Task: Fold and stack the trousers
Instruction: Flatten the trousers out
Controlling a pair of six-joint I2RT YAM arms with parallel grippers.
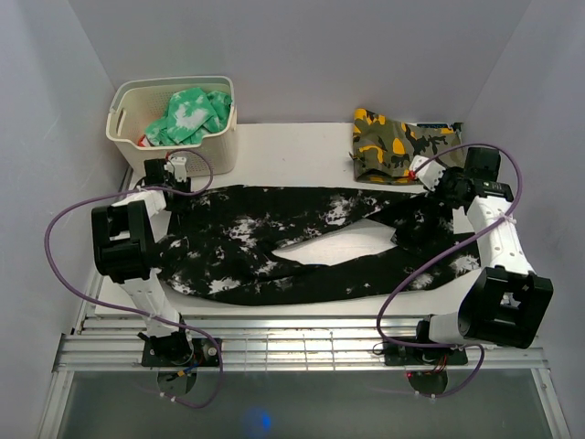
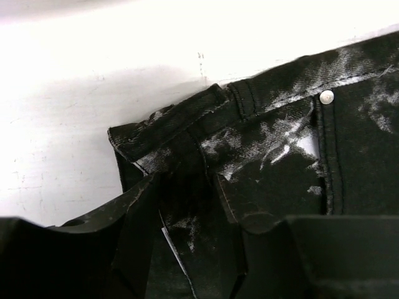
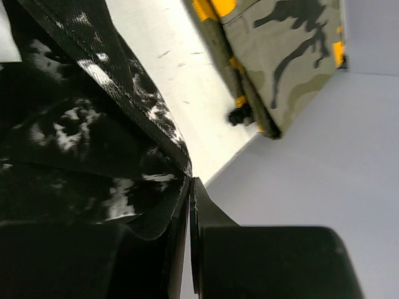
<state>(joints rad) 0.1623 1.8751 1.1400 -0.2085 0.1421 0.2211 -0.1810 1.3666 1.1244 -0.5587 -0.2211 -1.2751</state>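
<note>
Left claw (image 2: 187, 187) straddles trousers' (image 1: 238, 247) waistband (image 2: 181, 118) — grip can't be told — right claw (image 3: 190, 193) pinches 1 hem (image 3: 163, 177): first fold, needing one leg laid over the other.

Pale grey walls (image 1: 302, 55) box in a white counter (image 1: 292, 151) on three sides; a slatted metal rail (image 1: 302, 346) fronts its near edge.

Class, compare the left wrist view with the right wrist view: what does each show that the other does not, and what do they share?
Left wrist only: the stitched waistband corner of the black, white-speckled fabric trousers, with a small round silver rivet. Right wrist only: the folded olive, yellow and black camouflage garment beside a pale grey wall. Shared: those trousers and the white tabletop.
</note>
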